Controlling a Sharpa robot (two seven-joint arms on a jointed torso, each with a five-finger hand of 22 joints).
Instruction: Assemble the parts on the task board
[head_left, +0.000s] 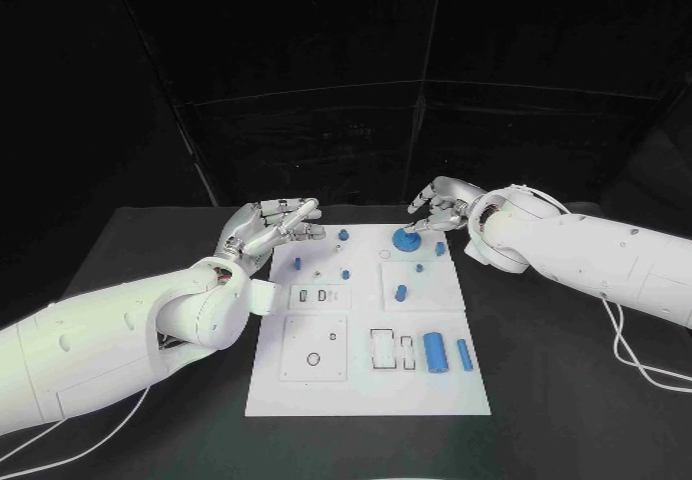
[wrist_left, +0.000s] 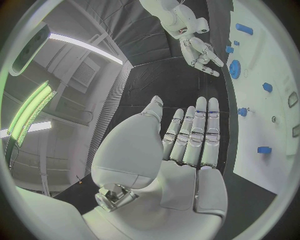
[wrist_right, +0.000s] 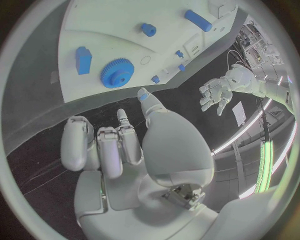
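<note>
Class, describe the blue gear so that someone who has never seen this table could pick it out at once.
Start at the white task board in the middle of the black table and go to its far edge, near the right hand. The blue gear lies there: a round toothed disc, wider than the small blue pieces around it.

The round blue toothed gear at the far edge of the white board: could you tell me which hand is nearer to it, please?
The right hand: it hovers just beside the round blue toothed gear, not touching it. The left hand sits off the white task board's opposite edge, open.
</note>
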